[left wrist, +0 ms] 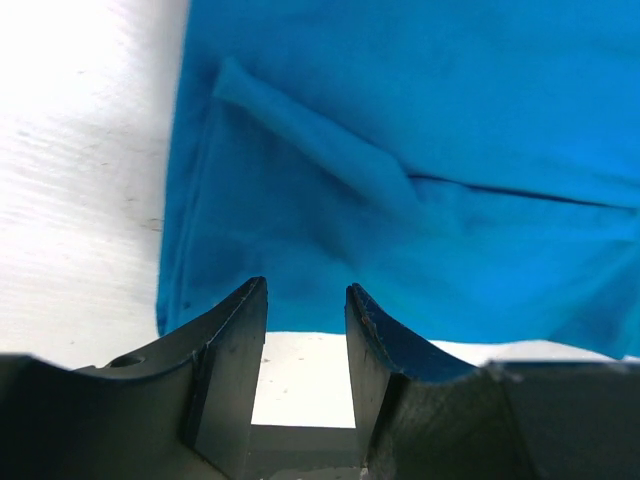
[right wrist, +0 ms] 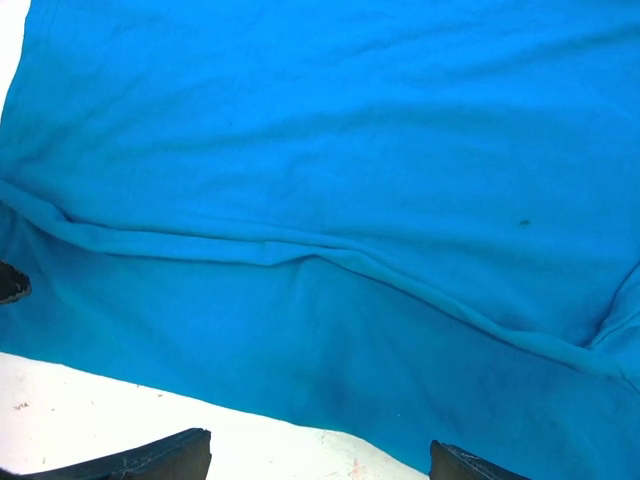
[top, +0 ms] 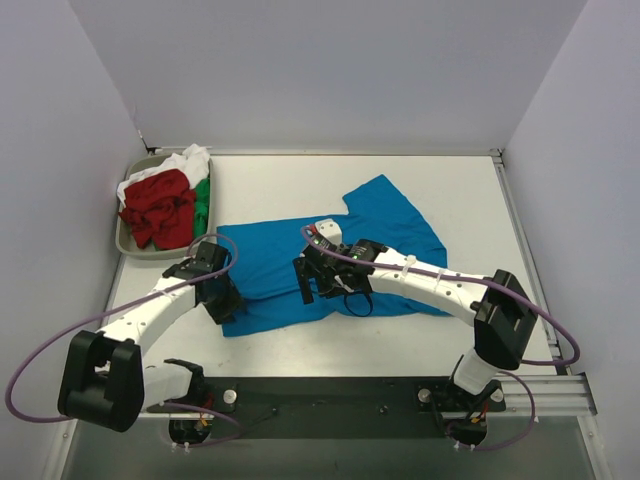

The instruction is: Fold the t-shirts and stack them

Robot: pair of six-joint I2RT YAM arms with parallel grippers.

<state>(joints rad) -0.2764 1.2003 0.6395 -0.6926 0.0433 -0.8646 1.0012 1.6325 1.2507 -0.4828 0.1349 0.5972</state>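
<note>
Left arm: we log it reaching forward and inward, with the left gripper (top: 222, 302) low at the near-left corner of the blue t-shirt (top: 290, 262). Its fingers (left wrist: 232, 350) stand apart with bare table between them.

Right arm: we log it stretched left across the cloth, with the right gripper (top: 308, 283) over the shirt's near hem. Its jaws are spread wide and hold nothing.

Blue t-shirt: it lies spread on the white table (top: 460, 190), creased, one sleeve pointing rearward.

Grey tray (top: 133, 246): it sits at the rear left and holds the red t-shirt (top: 160, 210), the green t-shirt (top: 203, 203) and the white t-shirt (top: 187, 161), all bunched.

Purple cables (top: 40, 350) loop from both arms.
</note>
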